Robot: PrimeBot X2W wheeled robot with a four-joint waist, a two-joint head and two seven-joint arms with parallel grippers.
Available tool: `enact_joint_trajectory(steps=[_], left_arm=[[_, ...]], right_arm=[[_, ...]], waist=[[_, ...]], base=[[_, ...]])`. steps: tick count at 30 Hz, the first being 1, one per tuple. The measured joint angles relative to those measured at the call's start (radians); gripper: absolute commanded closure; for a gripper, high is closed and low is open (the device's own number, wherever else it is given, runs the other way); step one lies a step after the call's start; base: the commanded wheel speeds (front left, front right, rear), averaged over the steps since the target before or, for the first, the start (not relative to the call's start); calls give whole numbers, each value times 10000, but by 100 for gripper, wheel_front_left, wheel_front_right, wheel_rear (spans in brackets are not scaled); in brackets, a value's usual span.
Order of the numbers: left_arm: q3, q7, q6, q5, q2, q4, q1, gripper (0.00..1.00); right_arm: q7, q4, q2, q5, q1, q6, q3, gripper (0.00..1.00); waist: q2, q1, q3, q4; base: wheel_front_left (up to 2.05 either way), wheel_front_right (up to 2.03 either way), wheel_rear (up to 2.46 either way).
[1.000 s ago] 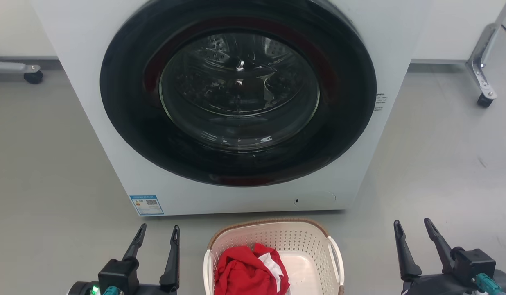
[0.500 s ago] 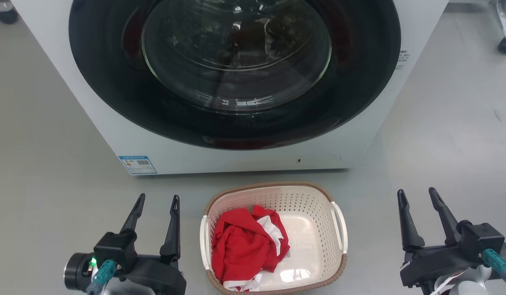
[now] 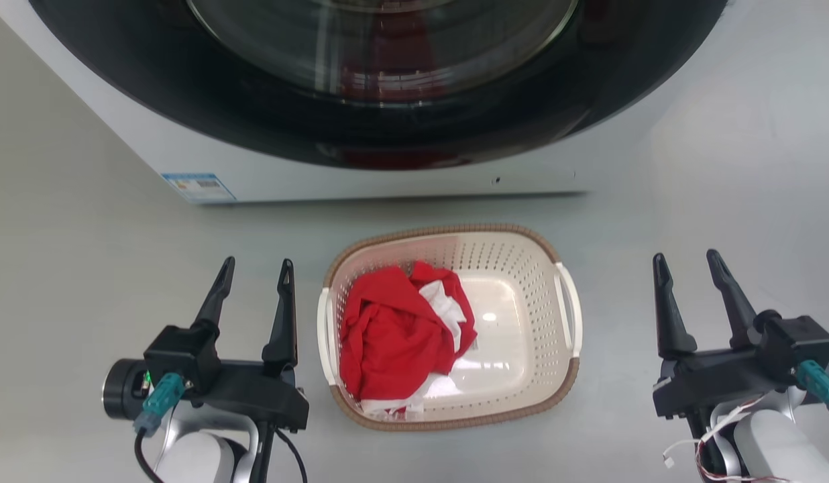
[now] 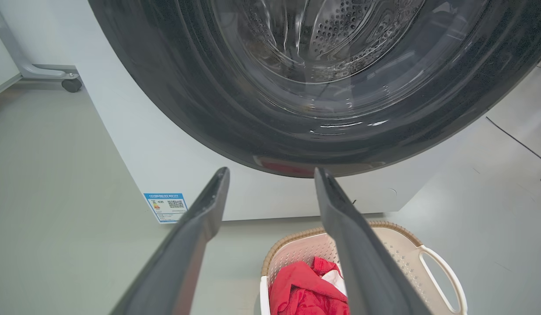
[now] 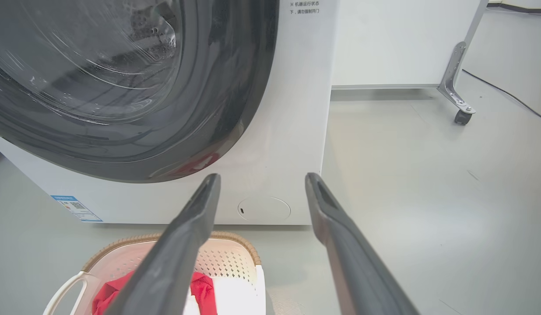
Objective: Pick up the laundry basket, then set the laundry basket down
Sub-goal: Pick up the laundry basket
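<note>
- The left gripper (image 3: 257, 263) hovers just beside the basket's left side, with its two fingers spread apart and nothing between them.
- The right gripper (image 3: 685, 257) is likewise apart and empty, and hangs a little further off the basket's right side.
- The two grippers flank the basket, which probably sets up a two-armed lift with one gripper on each side handle.
- The laundry basket (image 3: 441, 230) stands upright on the grey floor (image 3: 86, 268) between the grippers, touching neither.
- It sits just in front of the washing machine (image 3: 361, 184) and apart from it, likely so that clothes can pass between the door and the basket.
- A red and white cloth bundle (image 3: 394, 329) is heaped in the basket's left half, so the load may pull to that side when lifted.
- Counted:
  - two grippers, each with two fingers
  - one basket with two white handles
  - one cloth bundle, which may be one garment or several
  - one washing machine
</note>
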Motion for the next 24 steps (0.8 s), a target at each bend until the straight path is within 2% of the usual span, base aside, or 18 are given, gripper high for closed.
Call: enact_joint_trajectory(steps=[14, 24], left_arm=[[98, -105, -104, -77, -161, 602, -1079, 0], [-8, -192, -462, -253, -385, 1632, -1574, 0]], right_arm=[[-12, 132, 2, -88, -1007, 2, 2, 0], [-8, 861, 276, -59, -1514, 90, 81, 0]], waist=[[0, 1, 2003, 39], [0, 0, 3049, 76]], base=[[0, 0, 0], [0, 0, 0]])
